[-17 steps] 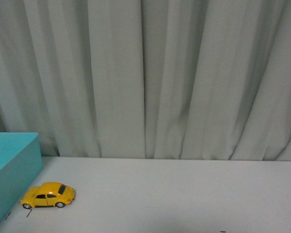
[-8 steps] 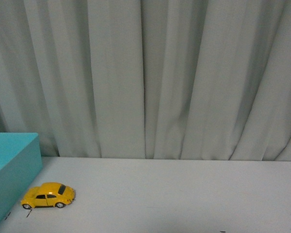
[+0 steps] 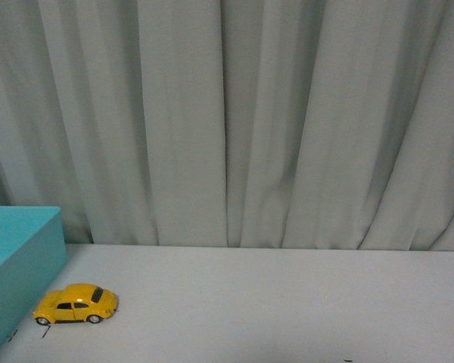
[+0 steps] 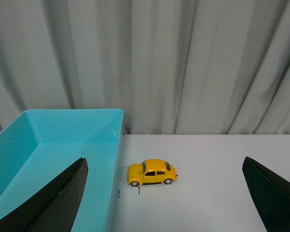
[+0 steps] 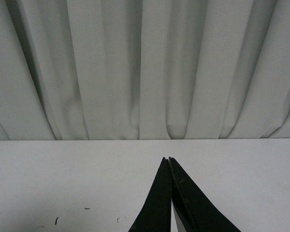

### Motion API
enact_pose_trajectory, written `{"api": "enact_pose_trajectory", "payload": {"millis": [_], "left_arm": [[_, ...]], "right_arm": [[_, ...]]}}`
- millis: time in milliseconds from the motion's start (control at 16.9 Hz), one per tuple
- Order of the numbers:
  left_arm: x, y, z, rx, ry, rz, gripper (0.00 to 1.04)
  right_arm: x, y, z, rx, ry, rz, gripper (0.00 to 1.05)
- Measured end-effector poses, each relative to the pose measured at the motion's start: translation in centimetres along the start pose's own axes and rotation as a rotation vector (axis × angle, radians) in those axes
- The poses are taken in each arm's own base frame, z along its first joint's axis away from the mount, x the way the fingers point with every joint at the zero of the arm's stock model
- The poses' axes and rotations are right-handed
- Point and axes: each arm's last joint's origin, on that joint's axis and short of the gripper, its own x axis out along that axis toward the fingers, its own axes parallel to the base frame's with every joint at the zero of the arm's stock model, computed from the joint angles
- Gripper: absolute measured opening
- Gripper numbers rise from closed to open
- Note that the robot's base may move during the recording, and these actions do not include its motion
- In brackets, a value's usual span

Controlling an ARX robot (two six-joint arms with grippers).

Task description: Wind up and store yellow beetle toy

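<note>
Left fingers (image 4: 58,203): the two dark fingers of the left gripper (image 4: 164,160) are spread wide, one at each side of the left wrist view, with nothing held between them.
Right fingers (image 5: 157,203): the right gripper (image 5: 166,159) has its dark fingers pressed together to a single point over bare table, gripping nothing.
Toy: the yellow beetle toy (image 3: 76,304) stands on its four wheels at the near left of the table, side-on to the front camera. In the left wrist view the toy (image 4: 151,173) shows in the open gap between the spread fingers, farther off than the fingertips and touched by neither.
Bin: a teal bin (image 3: 23,249) with an open top sits at the far left edge of the scene. The toy is just to the right of its side wall (image 4: 113,150), close but not touching.
Table: the white table (image 3: 287,302) carries a few small dark marks (image 4: 139,192) just on the near side of the toy.
Backdrop: a pale grey pleated curtain (image 3: 227,113) hangs behind the far edge of the table.
Arms in front view: neither one shows.
</note>
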Motion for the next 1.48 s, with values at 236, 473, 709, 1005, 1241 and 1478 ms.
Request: {"api": "enact_pose_trajectory", "payload": {"millis": [236, 473, 709, 1005, 1241, 1478], "left_arm": [[0.0, 0.0, 0.0, 0.0, 0.0, 0.0, 0.98], [0.0, 0.0, 0.0, 0.0, -0.001, 0.0, 0.98], [0.0, 0.0, 0.0, 0.0, 0.0, 0.0, 0.98], [0.0, 0.0, 0.0, 0.0, 0.0, 0.0, 0.98], [0.0, 0.0, 0.0, 0.0, 0.0, 0.0, 0.98], [1.3, -0.4, 0.4, -0.168, 0.334, 0.117, 0.98]], "right_arm": [[-0.3, 0.0, 0.0, 0.0, 0.0, 0.0, 0.02], [-1.4, 0.0, -0.4, 0.001, 0.016, -0.003, 0.02], [-1.5, 0.0, -0.3, 0.0, 0.008, -0.003, 0.28], [-1.5, 0.0, -0.3, 0.0, 0.008, -0.003, 0.91], [-1.5, 0.0, -0.3, 0.0, 0.008, -0.003, 0.98], [-1.5, 0.0, -0.3, 0.001, 0.008, -0.003, 0.98]]}}
